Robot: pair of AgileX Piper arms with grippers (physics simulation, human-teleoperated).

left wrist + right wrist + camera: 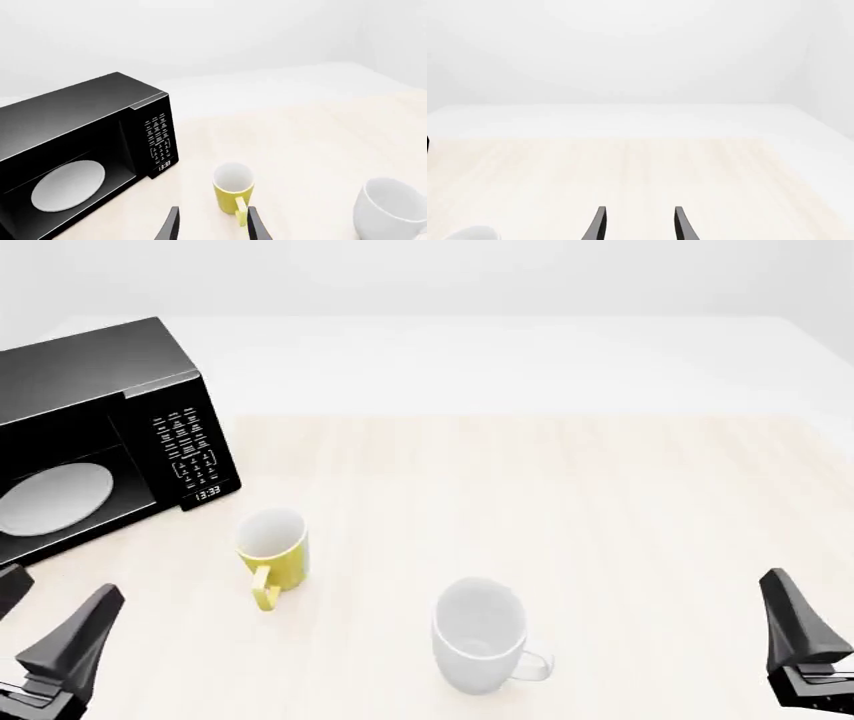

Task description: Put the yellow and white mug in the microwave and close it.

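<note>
The microwave [100, 445], its clock reading 13:33, stands open at the table's [561, 500] far left. The yellow and white mug [274, 555] sits upright just before it. Both grippers, left [210, 225] and right [637, 225], hang parted and empty.

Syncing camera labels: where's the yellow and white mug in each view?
Front view: yellow and white mug, left of centre, just right of the microwave.
Left wrist view: low centre, just beyond the left pincer.
Right wrist view: not in it.
Shared landmark: the microwave's clock display.
</note>
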